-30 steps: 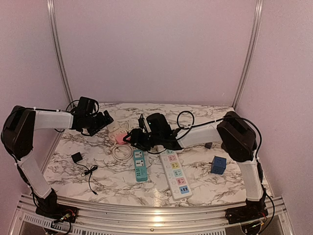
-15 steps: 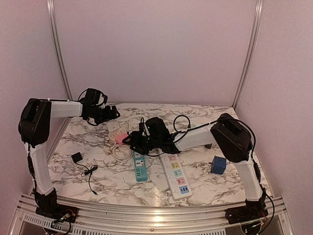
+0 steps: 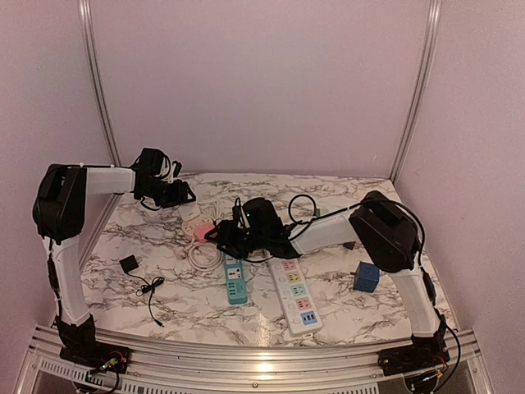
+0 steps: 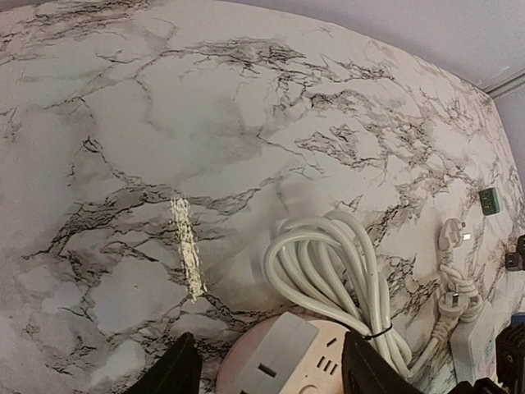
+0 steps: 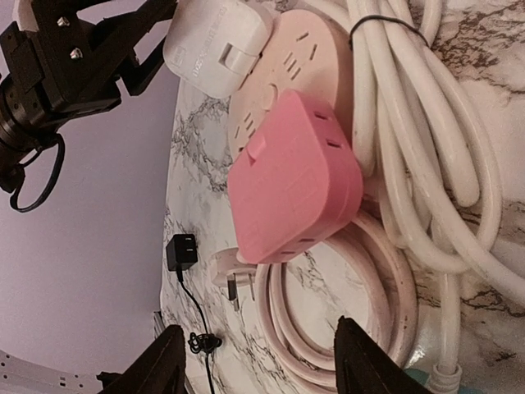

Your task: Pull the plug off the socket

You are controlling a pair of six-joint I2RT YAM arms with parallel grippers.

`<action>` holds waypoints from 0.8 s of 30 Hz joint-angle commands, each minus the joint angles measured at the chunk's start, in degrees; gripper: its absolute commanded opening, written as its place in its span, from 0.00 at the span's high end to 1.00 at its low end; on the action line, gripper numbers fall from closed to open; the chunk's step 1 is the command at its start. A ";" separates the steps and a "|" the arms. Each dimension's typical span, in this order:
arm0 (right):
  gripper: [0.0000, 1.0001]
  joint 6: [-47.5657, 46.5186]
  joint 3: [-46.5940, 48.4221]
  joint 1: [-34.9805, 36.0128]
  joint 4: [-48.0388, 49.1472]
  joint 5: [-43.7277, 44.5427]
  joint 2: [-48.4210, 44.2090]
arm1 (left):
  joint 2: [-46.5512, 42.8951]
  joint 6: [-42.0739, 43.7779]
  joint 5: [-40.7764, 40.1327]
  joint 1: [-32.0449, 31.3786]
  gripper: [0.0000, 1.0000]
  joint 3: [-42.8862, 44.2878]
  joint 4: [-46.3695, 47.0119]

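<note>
— What lies nearest?
— Two long strips: a teal plastic power strip [image 3: 235,279] and a white power strip with coloured outlets [image 3: 296,297] (one blue cube [image 3: 366,277] sits to the right).
— And the plug?
— One white square plug [image 5: 215,37] sits in the round pale-pink socket [image 5: 299,61], framed between the left gripper [image 4: 269,353]'s spread fingers. The right gripper [image 5: 258,328] gapes over a pink square socket block [image 5: 295,189]. A coiled white cable [image 4: 328,271] crowds alongside.

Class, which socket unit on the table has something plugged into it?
The round pale-pink socket: a white adapter sits in it. The square pink socket, teal strip and long white strip show none.
</note>
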 commanded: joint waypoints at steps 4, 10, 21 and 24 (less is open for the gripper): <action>0.40 -0.15 2.10 0.49 0.14 0.07 1.92 | 2.53 1.97 3.13 -0.07 0.49 1.79 -4.40; 0.40 -0.71 2.11 0.19 0.08 -0.04 1.92 | 1.58 1.39 3.29 -0.06 0.56 0.49 -4.36; 0.40 -2.25 2.18 -0.74 -0.47 0.08 1.90 | -3.58 -1.58 2.16 -0.06 0.71 -6.25 -1.42; 0.40 -2.68 2.18 -0.97 -0.60 0.13 1.85 | -5.06 -2.86 2.13 -0.06 0.74 -8.93 0.33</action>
